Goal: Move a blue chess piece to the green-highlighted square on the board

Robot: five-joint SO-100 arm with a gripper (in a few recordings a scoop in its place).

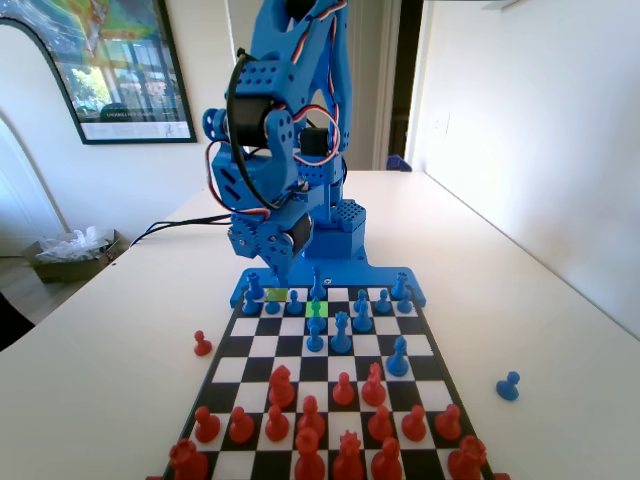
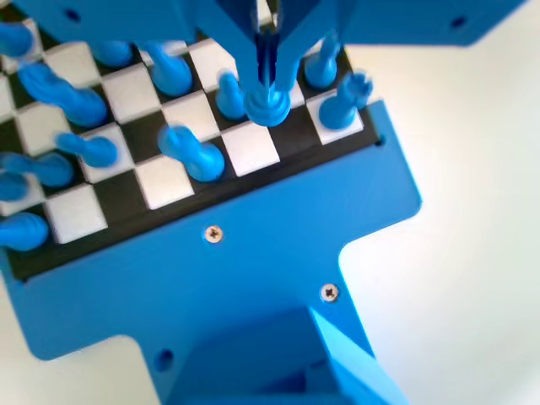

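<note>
Claw pinched narrow on the head of a blue piece, likely a knight, in the wrist view, at about 12 o'clock of that picture, jaws nearly together around the top. Cannot tell whether the piece is lifted or standing on its square.

In the fixed view, claw tip low over the far rank of the board, beside the duller yellow-green square. Green-highlighted square just to the 4 o'clock of that tip, one rank nearer the camera, partly hidden by a blue piece standing in front.

Risks, as judged from here: tight crowding. Blue neighbours packed close on both sides of the held piece, so a sideways drag at low height likely to topple them. Grip only on the rounded head, so slip or tilt possible on the lift. Target ringed by pieces too; a sloppy descent could knock one over.

Surface pale and smooth, with a stray red pawn at 9 o'clock of the board and a stray blue pawn at 3 o'clock. Framed picture on the wall at 10 o'clock, white walls, a doorway beyond the arm.
</note>
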